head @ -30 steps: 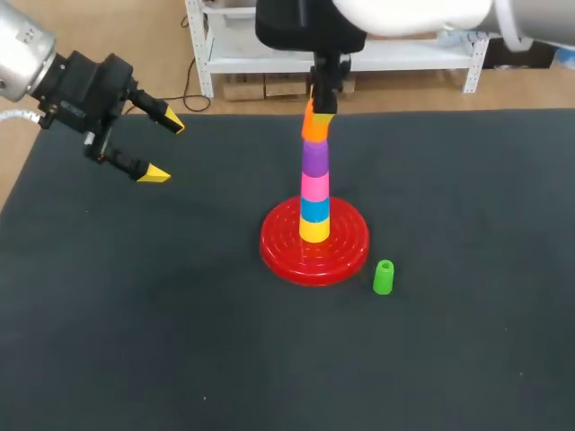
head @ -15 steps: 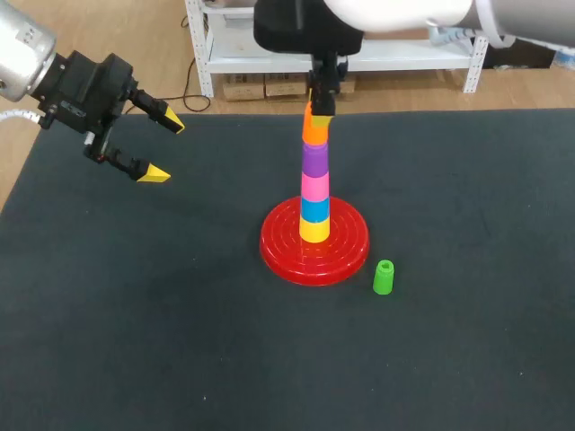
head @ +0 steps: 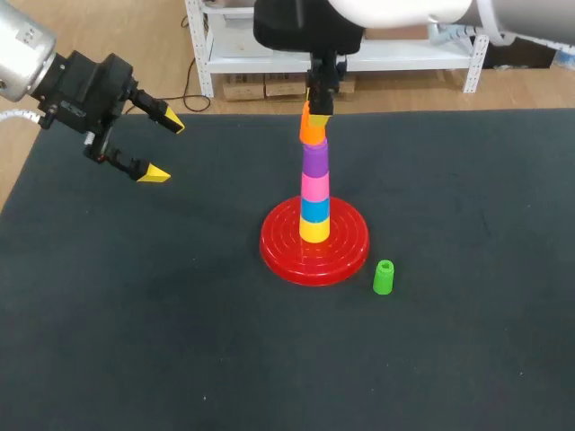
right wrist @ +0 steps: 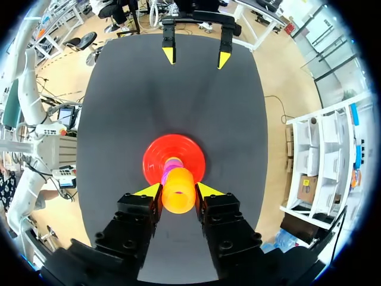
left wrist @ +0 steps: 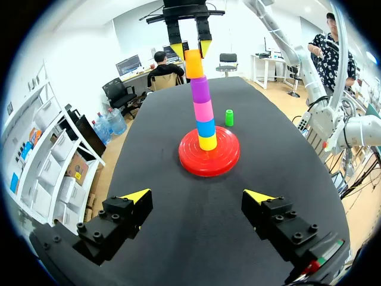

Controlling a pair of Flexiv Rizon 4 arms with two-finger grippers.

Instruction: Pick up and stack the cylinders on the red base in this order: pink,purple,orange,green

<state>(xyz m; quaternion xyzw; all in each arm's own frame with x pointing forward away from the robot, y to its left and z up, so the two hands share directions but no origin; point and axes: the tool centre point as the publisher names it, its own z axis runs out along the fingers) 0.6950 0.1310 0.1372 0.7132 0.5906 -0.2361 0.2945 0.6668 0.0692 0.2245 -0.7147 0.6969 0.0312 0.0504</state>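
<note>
- Step in hand: the orange stage. The right pincer [right wrist: 178, 190] is clamped on the orange cylinder [head: 313, 131], one yellow tip on each side, at the very top of the column standing on the red base [head: 278, 247].
- Above the base the column runs yellow cylinder [head: 314, 231], blue cylinder [head: 314, 209], pink cylinder [head: 314, 186], purple cylinder [head: 314, 159], then orange. Pink and purple look done.
- In the head view, orange sits slightly askew on purple, leaning off the column's line. I judge it not fully seated.
- The next move calls for squaring orange over purple and settling it before the fingers part. A crooked release could tip the tall, narrow column.
- After that only the green cylinder [head: 384, 277] remains. It stands upright on the tabletop [head: 180, 314], just beside the base's rim and clear of it.
- The left pincer [head: 164, 148] hangs well away from the base with its fingers wide apart and nothing between them.
- The right wrist view looks straight down the column. It shows orange centred between the fingers but hides most of the lower column, the lean and green.
- The left wrist view shows the column side-on, with all five colours countable, the tips flanking orange's upper part and green beyond the base.
</note>
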